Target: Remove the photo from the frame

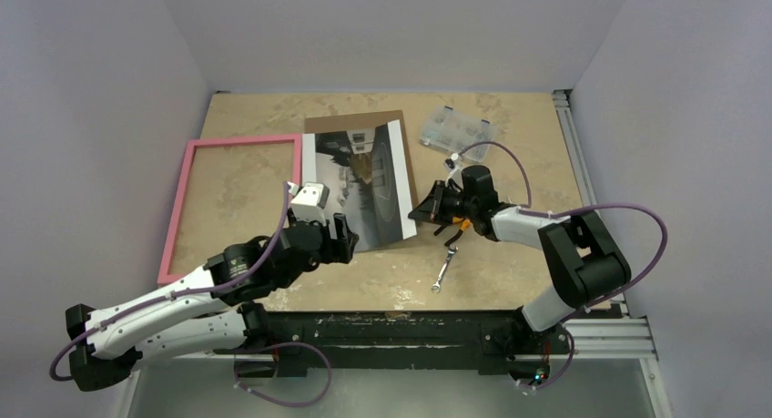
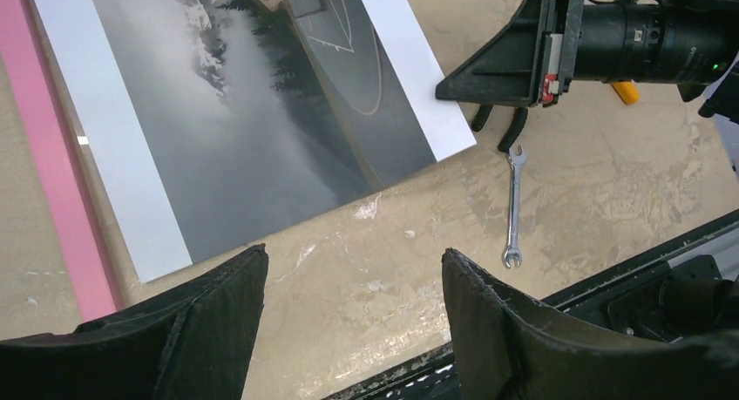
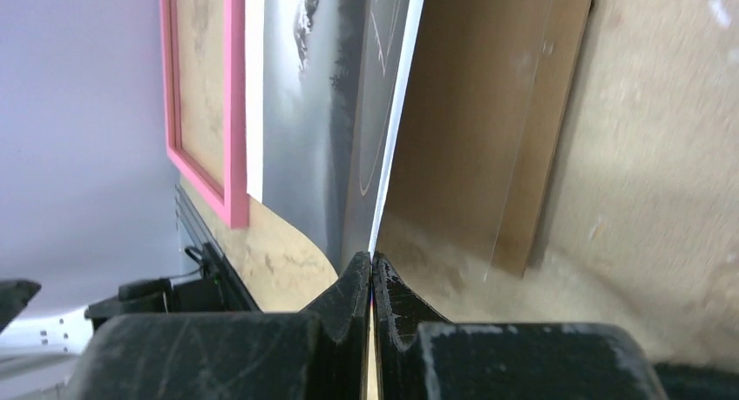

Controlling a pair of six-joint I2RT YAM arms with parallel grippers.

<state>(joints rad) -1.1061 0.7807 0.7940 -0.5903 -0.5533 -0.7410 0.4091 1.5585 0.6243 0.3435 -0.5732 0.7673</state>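
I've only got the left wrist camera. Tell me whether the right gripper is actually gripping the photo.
Observer: Yes. The right wrist view shows the right gripper shut on the edge of the photo, pinched between its fingertips.
Operator: Say what lies under the print.
Observer: A brown backing board, flat on the table, sticking out past the photo's far edge.
Operator: Report the frame.
Observer: The pink frame lies left of the photo, empty, bare table showing through it.
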